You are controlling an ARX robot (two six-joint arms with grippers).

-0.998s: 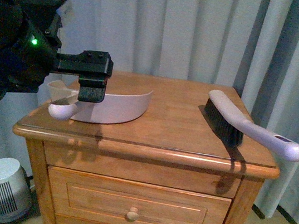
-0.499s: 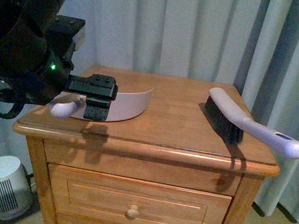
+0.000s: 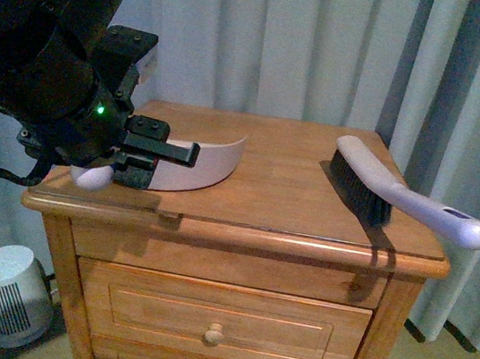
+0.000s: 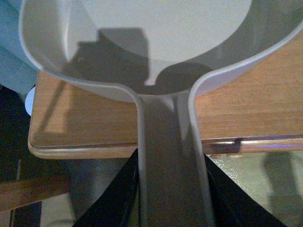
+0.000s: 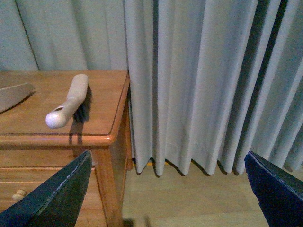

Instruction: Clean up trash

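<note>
My left gripper (image 3: pixel 147 162) is shut on the handle of a whitish dustpan (image 3: pixel 199 163), which sits low over the left part of the wooden nightstand top (image 3: pixel 264 197). In the left wrist view the handle (image 4: pixel 170 179) runs between my black fingers (image 4: pixel 118 198), and the pan (image 4: pixel 156 33) looks empty. My right gripper (image 5: pixel 168 189) is open and empty, off the nightstand's right side above the floor. It does not show in the front view. No crumpled paper trash shows in any view.
A hand brush (image 3: pixel 374 189) with black bristles and a pale handle lies on the right part of the top, its handle past the edge; it also shows in the right wrist view (image 5: pixel 71 101). Grey curtains (image 3: pixel 332 49) hang behind. A small white appliance (image 3: pixel 10 294) stands on the floor at the left.
My left arm has come lower and further right over the nightstand's left edge, and now holds the dustpan. The pan has hardly moved. The brush has not moved.
</note>
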